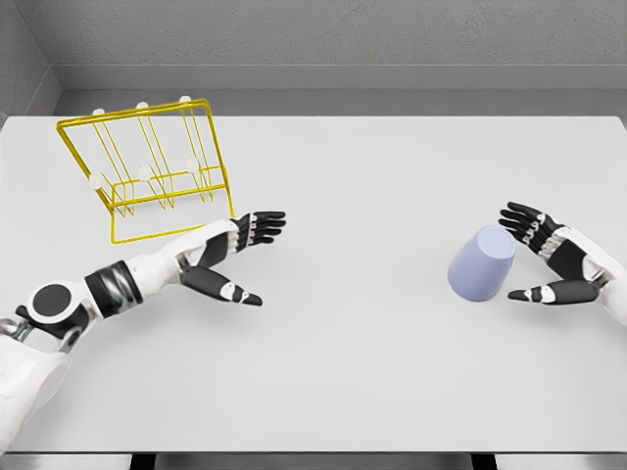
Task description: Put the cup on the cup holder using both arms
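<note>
The task looks to be at its very start, with nothing yet picked up or placed. The cup, a pale lavender one, stands upside down on the white desk toward the right side, its closed end facing up. The right hand sits just beside it, fingers spread wide with the thumb low and the other fingers above, forming an open cradle on the cup's right; whether any fingertip actually touches the cup is hard to say, but the hand has not closed on it. The yellow wire cup holder stands well apart, at the far left of the desk, its pegs bare and nothing hung on it. The left hand rests just in front of the holder's near right corner, also open, fingers extended and thumb dropped, holding nothing. So what remains is essentially everything: the right hand needs to close on the cup and lift it, the cup has to cross the desk toward the left, probably with a pass between hands given the gap, and then it must be set onto a peg of the holder.
</note>
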Available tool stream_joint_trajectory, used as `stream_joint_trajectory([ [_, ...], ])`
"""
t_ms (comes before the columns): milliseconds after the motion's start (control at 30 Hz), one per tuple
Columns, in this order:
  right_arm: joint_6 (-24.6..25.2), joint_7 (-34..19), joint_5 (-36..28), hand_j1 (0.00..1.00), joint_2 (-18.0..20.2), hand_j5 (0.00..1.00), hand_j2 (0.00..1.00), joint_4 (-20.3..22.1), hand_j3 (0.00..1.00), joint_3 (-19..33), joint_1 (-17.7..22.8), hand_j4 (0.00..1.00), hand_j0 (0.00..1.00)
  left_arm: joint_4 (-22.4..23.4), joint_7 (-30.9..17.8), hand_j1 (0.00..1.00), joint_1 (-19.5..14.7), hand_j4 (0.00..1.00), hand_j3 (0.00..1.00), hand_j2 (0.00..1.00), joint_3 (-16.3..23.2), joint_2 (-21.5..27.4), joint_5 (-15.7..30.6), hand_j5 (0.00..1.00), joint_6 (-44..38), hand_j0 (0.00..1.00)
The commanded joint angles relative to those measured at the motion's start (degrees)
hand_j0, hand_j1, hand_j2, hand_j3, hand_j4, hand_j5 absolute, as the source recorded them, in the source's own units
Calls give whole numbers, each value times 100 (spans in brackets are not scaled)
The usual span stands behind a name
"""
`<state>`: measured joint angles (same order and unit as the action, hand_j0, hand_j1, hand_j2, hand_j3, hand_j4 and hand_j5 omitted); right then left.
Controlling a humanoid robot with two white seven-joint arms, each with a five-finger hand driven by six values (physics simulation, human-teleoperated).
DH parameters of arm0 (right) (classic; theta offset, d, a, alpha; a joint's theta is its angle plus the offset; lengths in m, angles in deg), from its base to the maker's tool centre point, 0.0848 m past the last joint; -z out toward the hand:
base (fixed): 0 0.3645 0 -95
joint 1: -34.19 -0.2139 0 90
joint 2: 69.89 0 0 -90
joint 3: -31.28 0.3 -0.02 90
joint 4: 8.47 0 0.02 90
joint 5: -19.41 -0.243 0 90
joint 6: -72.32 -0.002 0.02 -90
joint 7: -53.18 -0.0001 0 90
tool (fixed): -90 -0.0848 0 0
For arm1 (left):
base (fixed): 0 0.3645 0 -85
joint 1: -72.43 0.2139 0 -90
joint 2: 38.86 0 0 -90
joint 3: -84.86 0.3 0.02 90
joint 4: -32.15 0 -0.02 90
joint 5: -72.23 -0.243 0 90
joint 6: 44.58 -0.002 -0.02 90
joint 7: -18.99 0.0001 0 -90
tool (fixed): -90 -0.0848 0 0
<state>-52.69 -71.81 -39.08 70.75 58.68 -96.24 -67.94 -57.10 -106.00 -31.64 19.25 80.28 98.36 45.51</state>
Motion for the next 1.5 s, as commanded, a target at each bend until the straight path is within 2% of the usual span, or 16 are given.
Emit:
stream_joint_trajectory([
  [0,2,0,-30,100,-98,100,100,0,100,-2,0,100,100,-31,0,100,-9,100,100,100,-22,-39,-11,100,386,100],
  [100,2,0,84,100,-204,100,100,-141,100,-2,-9,100,100,-39,0,100,0,100,100,100,-93,-74,7,100,545,100],
  [567,4,0,102,100,-459,100,100,-193,100,-54,-53,100,100,-250,0,100,123,100,100,100,-49,-83,51,100,527,100],
  [700,30,0,234,100,-555,100,100,-193,100,-54,-70,100,100,-233,0,100,193,100,100,100,-75,-232,59,100,826,100],
  [833,91,0,234,100,-555,100,100,-202,100,-54,-97,100,100,-145,0,100,220,100,100,100,-84,-329,253,100,782,100],
  [933,285,0,330,100,-573,100,100,-220,100,-54,-141,100,100,-66,0,100,220,100,100,100,-84,-329,174,100,791,100],
  [1033,294,0,348,96,-582,96,96,-220,96,-54,-141,96,96,4,0,100,220,100,100,100,-49,-329,138,100,791,100],
  [1233,338,0,339,81,-590,81,81,-220,81,-37,-158,81,81,259,0,100,220,100,100,100,-66,-347,130,100,800,100],
  [1300,408,0,348,80,-590,80,80,-220,80,-37,-167,80,80,409,0,100,220,100,100,100,-84,-408,130,100,818,100],
  [1467,408,0,348,78,-652,78,78,-220,78,-28,-176,78,78,418,0,100,220,100,100,100,-84,-496,121,100,844,100],
])
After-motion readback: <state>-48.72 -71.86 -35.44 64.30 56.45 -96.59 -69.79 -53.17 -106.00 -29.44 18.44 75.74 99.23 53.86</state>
